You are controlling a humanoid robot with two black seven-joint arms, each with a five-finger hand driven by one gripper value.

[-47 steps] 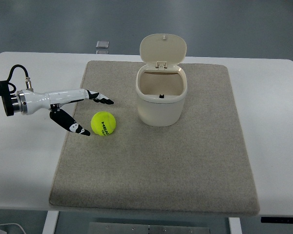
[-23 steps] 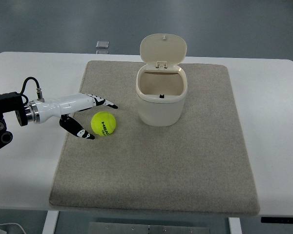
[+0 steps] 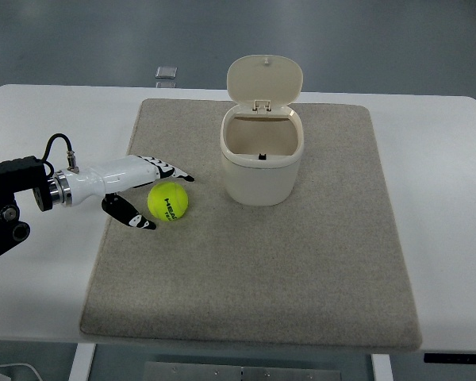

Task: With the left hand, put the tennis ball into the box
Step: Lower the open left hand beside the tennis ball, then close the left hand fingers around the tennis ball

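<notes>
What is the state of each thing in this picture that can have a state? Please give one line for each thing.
box: upright on the mat, nothing visible inside.
lid: open, tipped back on its hinge.
tennis ball: on the mat, left of the box, not lifted.
left hand: open, fingers spread around the ball's left side, no grasp yet.
mat: flat on the table.

The left hand (image 3: 147, 190) lies spread around the tennis ball (image 3: 169, 201) on the mat (image 3: 301, 270); the lidded box (image 3: 262, 155) stands open to its right.
</notes>
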